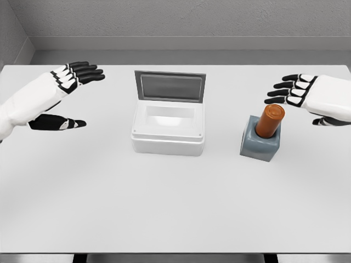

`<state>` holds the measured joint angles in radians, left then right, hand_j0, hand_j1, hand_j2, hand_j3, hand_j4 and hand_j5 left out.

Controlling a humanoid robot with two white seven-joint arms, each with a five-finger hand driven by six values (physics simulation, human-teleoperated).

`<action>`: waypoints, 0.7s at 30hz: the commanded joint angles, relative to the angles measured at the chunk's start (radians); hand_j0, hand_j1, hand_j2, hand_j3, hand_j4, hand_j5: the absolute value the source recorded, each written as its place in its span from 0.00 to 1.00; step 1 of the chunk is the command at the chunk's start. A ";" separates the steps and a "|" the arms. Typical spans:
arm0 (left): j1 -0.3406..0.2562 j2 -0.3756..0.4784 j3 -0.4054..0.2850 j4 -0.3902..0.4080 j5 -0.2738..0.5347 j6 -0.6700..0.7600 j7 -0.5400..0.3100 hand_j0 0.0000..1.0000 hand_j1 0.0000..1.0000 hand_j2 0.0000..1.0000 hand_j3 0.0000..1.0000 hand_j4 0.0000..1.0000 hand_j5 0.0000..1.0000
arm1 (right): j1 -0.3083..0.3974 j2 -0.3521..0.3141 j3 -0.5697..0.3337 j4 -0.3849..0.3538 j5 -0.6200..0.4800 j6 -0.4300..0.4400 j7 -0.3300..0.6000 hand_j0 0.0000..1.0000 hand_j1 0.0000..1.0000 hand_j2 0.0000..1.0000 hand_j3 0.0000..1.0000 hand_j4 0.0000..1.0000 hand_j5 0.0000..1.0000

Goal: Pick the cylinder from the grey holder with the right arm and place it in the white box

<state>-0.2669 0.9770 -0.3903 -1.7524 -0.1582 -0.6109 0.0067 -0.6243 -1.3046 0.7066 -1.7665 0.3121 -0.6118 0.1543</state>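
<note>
Orange cylinder [271,121] stands upright in grey holder [260,144], right of the open white box [168,129]. Right hand [305,93] near holder, fingers spread, empty. Left hand [66,93] left of box, open, empty.

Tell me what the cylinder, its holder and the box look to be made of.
Being a simulator render, these are looks only. The cylinder: orange-brown, smooth, with a soft sheen on its flat top, like plastic or coated metal. The grey holder: blue-grey, matte, rounded edges, like moulded plastic or rubber. The white box: glossy white walls, plastic-like; its raised lid has a dull grey inner panel.
</note>
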 commanded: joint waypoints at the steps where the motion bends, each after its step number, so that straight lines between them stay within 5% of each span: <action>1: -0.002 0.002 -0.033 0.019 0.129 0.000 -0.072 1.00 1.00 1.00 1.00 1.00 1.00 | 0.000 -0.002 0.002 -0.001 -0.007 0.001 -0.005 1.00 1.00 1.00 1.00 1.00 1.00; 5: -0.005 0.003 -0.041 0.062 0.434 0.000 -0.379 1.00 1.00 1.00 1.00 1.00 1.00 | -0.008 -0.002 -0.010 -0.001 -0.024 0.001 -0.032 1.00 1.00 1.00 1.00 1.00 1.00; 8: -0.003 0.003 -0.042 0.065 0.440 0.000 -0.401 1.00 1.00 1.00 1.00 1.00 1.00 | -0.046 0.011 -0.009 0.002 -0.030 0.001 -0.010 1.00 1.00 1.00 1.00 1.00 1.00; 10: -0.008 0.006 -0.042 0.068 0.493 0.000 -0.409 1.00 1.00 1.00 1.00 1.00 1.00 | -0.121 0.025 -0.009 0.006 -0.036 0.001 0.142 1.00 1.00 1.00 1.00 1.00 1.00; 13: -0.029 0.003 -0.039 0.070 0.732 0.108 -0.618 1.00 1.00 1.00 1.00 1.00 1.00 | -0.195 0.111 -0.004 0.058 -0.034 0.001 0.402 1.00 1.00 1.00 1.00 1.00 1.00; 16: -0.054 -0.037 -0.039 0.083 0.755 0.255 -0.618 1.00 1.00 1.00 1.00 1.00 1.00 | -0.233 0.148 0.004 0.056 -0.021 0.001 0.457 1.00 1.00 1.00 1.00 1.00 1.00; 21: -0.061 -0.066 -0.047 0.151 0.881 0.304 -0.618 1.00 1.00 1.00 1.00 1.00 1.00 | -0.268 0.217 0.059 0.050 0.016 0.001 0.457 0.99 0.99 0.99 0.99 0.99 0.99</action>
<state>-0.3283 0.9234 -0.4340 -1.6229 0.6710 -0.3418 -0.6038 -0.8989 -1.1148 0.7427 -1.7173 0.3198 -0.6130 0.5971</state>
